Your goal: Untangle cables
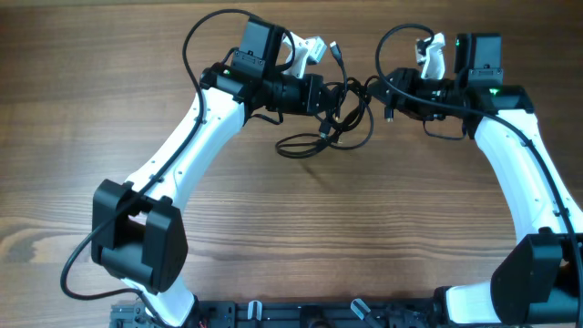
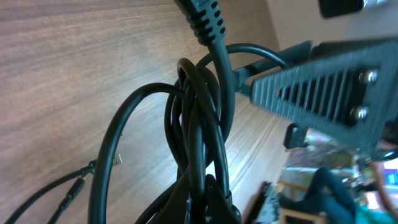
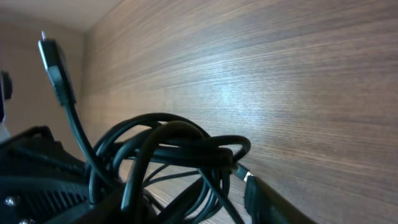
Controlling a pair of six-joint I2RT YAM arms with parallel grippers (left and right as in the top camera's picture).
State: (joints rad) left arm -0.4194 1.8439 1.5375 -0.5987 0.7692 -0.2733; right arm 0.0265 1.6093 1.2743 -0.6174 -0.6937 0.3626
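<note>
The cables (image 1: 342, 107) are a knot of thin black cords hanging between my two grippers, with a loose loop (image 1: 310, 144) hanging in the air below. My left gripper (image 1: 325, 97) is shut on the bundle from the left. In the left wrist view its jaws (image 2: 208, 200) pinch several strands, and a ribbed plug (image 2: 202, 18) sticks up. My right gripper (image 1: 390, 95) sits at the knot's right side. In the right wrist view its fingers (image 3: 267, 199) stand apart with strands running between them, and another plug (image 3: 55, 62) points upward.
The wooden table (image 1: 301, 228) stretches toward the near edge, where a black rack (image 1: 301, 314) lies. My left arm's elbow (image 1: 137, 232) and right arm's base (image 1: 533, 282) stand at the front corners. Thick arm wires (image 1: 205, 27) arc at the back.
</note>
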